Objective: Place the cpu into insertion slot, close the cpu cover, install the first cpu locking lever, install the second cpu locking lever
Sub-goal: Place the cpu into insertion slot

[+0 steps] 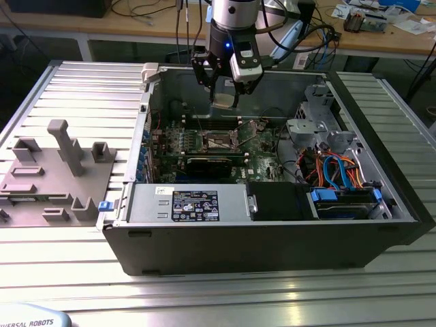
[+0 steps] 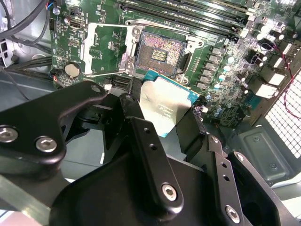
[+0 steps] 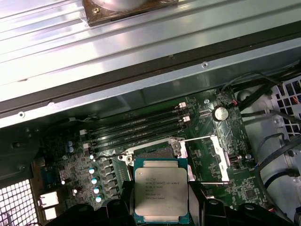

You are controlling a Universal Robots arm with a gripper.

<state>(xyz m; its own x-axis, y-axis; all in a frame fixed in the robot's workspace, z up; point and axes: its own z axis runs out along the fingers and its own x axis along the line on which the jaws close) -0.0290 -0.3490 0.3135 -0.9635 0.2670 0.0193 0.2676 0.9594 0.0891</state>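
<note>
Above insertion slot (image 2: 162,52), hand (image 2: 163,112) pinching silvery cpu (image 2: 165,100)

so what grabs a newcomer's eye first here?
The claw gripping the cpu, the chip's silver top bright against the green motherboard, held above the board inside the open computer case. Next, the insertion slot, uncovered and empty, close to the chip in both wrist views.

1. A computer case (image 1: 272,245) is lying open on a ribbed metal table (image 1: 225,300).
2. A grey fixture block (image 1: 54,170) is sitting beside the case, at the exterior view's left.
3. Blue and orange cables (image 1: 335,169) are curling inside the case.
</note>
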